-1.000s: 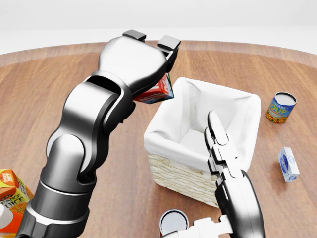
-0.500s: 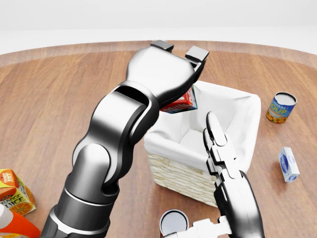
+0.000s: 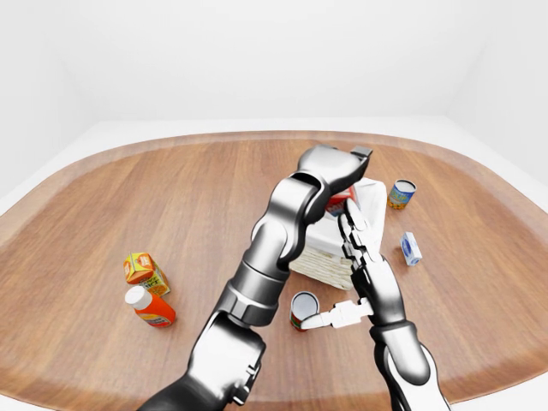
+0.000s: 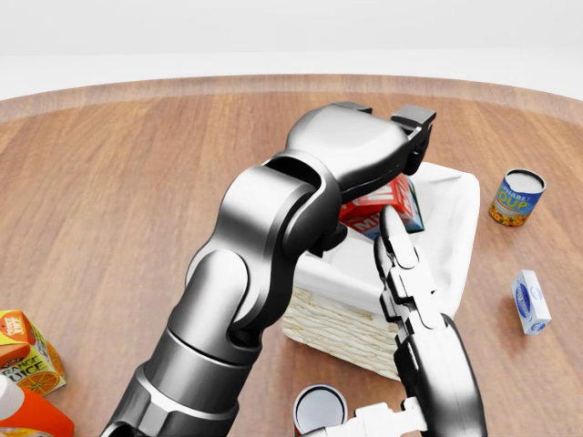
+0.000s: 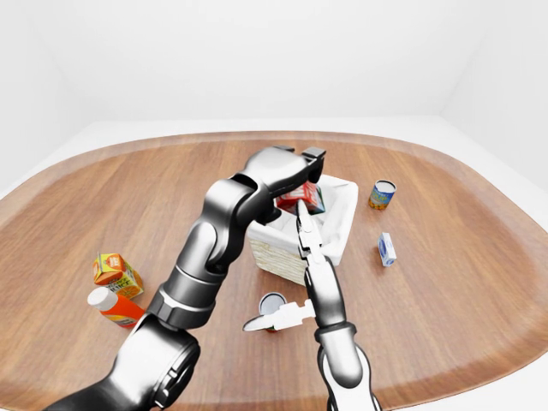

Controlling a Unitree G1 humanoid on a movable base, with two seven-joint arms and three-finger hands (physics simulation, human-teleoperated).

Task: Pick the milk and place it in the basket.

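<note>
Milk (image 4: 378, 211) sat under the left hand (image 4: 387, 146) in the head view, clenched in its fingers and tilted, held above the white-lined basket (image 4: 460, 218). The carton's red and blue faces showed just below the hand's shell, over the basket's opening and not resting on the lining. The right hand (image 4: 401, 264) stood upright at the basket's near rim, fingers extended and released, gripping nothing. A soup can (image 4: 516, 198) and a small blue box (image 4: 529, 301) lay on the table (image 4: 109, 200) to the right; another can (image 4: 318, 407) stood at the bottom edge.

Left-eye view: an orange juice carton (image 3: 144, 270) and an orange bottle (image 3: 149, 306) lay well apart from the basket, at lower left.

Right-eye view: the milk appeared between the left hand and the basket's far wall, above the lining.
</note>
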